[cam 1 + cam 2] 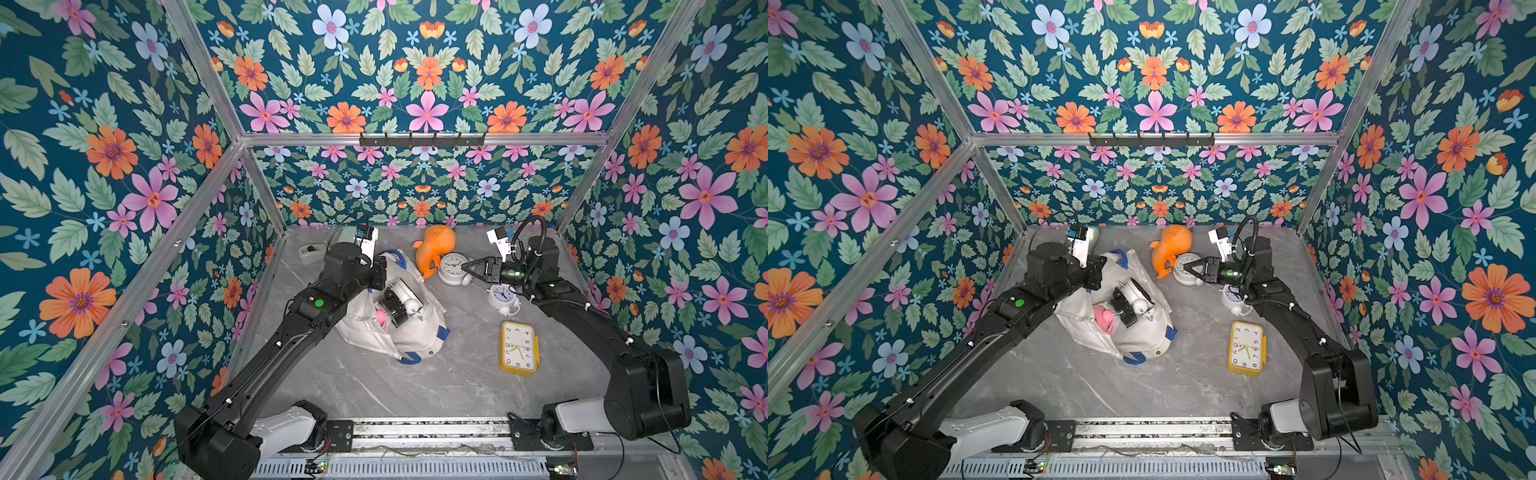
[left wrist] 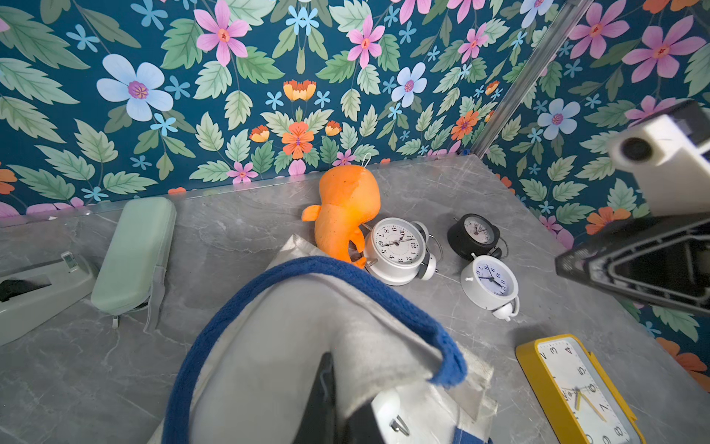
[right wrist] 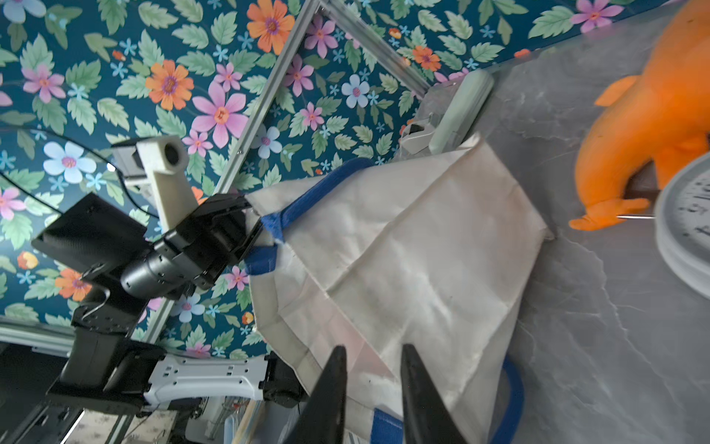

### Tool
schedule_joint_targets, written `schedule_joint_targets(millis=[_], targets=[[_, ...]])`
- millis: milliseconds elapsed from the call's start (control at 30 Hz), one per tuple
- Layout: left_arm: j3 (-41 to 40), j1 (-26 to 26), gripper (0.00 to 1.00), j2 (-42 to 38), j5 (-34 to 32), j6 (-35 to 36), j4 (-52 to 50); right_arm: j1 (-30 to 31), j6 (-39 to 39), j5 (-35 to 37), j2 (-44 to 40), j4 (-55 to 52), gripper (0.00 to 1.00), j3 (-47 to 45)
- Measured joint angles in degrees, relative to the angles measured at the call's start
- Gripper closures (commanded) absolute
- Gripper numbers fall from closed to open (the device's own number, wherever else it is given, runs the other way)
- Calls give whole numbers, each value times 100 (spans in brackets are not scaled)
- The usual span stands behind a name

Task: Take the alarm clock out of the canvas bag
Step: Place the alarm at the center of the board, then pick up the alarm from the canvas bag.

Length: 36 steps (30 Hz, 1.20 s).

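- The left gripper (image 3: 251,225) is clamped on the far rim of the canvas bag (image 1: 415,332), beside a blue strap, holding the mouth up and open.
- A white alarm clock (image 1: 1136,293) lies in that mouth near the bag's middle, with a pink clock (image 1: 1104,318) just beside it, deeper in the bag.
- The right gripper (image 3: 373,350) hovers just off the bag's far right side, over a silver clock (image 1: 452,266) lying on the desk (image 1: 415,386). Its jaws are slightly apart and empty.
- The free right arm is the one to reach. The white clock lies back inside the bag's right edge, and one bell seems to face that way.
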Motion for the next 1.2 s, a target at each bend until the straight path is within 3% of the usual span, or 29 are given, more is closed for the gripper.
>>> schedule_joint_targets(millis=[200,467,933,1200], targets=[[4,0,100,33,17,0,17,1069,-981,442,-608,-966,70,-9],[4,0,100,83,52,0,63,2430,-1987,1818,-901,-1685,70,-195],[4,0,100,85,87,-4,63,4006,-2592,4159,-374,-1408,73,-284],[4,0,100,85,92,-7,61,4151,-2693,5069,339,-916,70,-474]])
